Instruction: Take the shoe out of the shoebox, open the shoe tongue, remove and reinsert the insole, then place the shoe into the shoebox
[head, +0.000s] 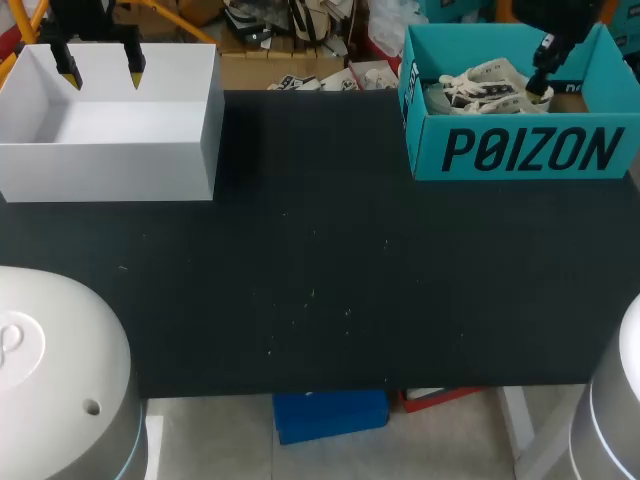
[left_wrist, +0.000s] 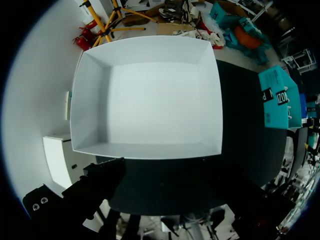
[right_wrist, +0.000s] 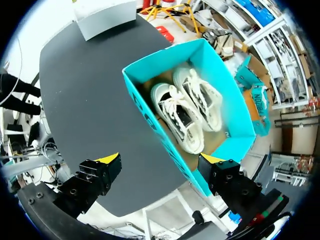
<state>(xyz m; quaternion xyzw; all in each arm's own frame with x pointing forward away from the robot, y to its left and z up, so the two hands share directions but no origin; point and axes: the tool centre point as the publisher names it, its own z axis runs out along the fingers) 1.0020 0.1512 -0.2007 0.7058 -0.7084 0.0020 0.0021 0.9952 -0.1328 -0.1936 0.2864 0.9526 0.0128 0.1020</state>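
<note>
The black table (head: 320, 280) fills most of the head view. At its 10 o'clock corner stands a white box (head: 110, 170), open on top, with plain walls that carry no print. The left wrist view looks straight down into it and shows a bare white floor and four clean walls, which the head view shows only in part.

At the table's 2 o'clock corner sits the teal shoebox (head: 520, 150), well apart from the white box. Its front wall bears one word in big dark block letters, plain to see from the head view. In the left wrist view another of its walls shows small white letters on black patches. In the right wrist view the big dark word runs along the near wall too steeply to make out.

Inside the shoebox lie the shoes (right_wrist: 192, 112): a cream pair with pale laces, side by side on the brown floor. The head view shows them only as a tangle of laces behind the front wall; the pair reads clearly only from the right wrist.

The right gripper (right_wrist: 160, 161) hangs above the shoebox with its jaws spread wide and nothing in them. The left gripper (head: 101, 70) hangs over the white box at its 12 o'clock wall, its yellow tips apart and gripping nothing. Its own wrist view shows no yellow tips.
</note>
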